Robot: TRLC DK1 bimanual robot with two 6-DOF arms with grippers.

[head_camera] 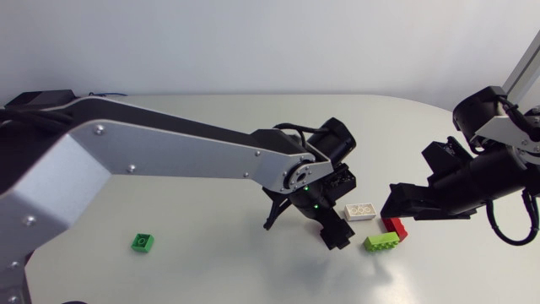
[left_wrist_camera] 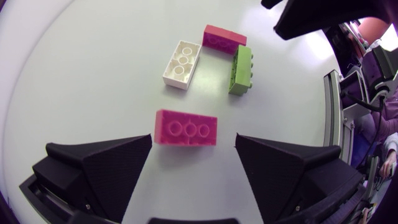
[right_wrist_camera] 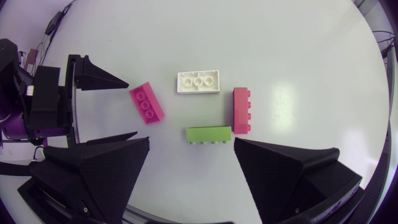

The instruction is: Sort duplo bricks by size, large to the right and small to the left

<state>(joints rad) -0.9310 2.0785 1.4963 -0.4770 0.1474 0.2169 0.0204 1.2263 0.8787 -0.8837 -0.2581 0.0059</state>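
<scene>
A pink brick [left_wrist_camera: 186, 127] lies flat on the table between the fingers of my left gripper [left_wrist_camera: 193, 140], which is open; neither finger grips it. Ahead of it lie a white brick [left_wrist_camera: 181, 63], a red brick [left_wrist_camera: 224, 39] and a long green brick [left_wrist_camera: 240, 70], close together. In the head view my left gripper [head_camera: 304, 226] hides the pink brick. My right gripper [right_wrist_camera: 191, 143] is open and empty, hovering just short of the green brick [right_wrist_camera: 208, 133] and the red brick [right_wrist_camera: 241, 110]. A small green brick [head_camera: 143, 243] sits alone at the left.
My left arm [head_camera: 169, 148] stretches across the table from the left to past the middle. My right arm [head_camera: 498, 160] comes in at the right edge. The two grippers face each other over the brick cluster [head_camera: 375, 226].
</scene>
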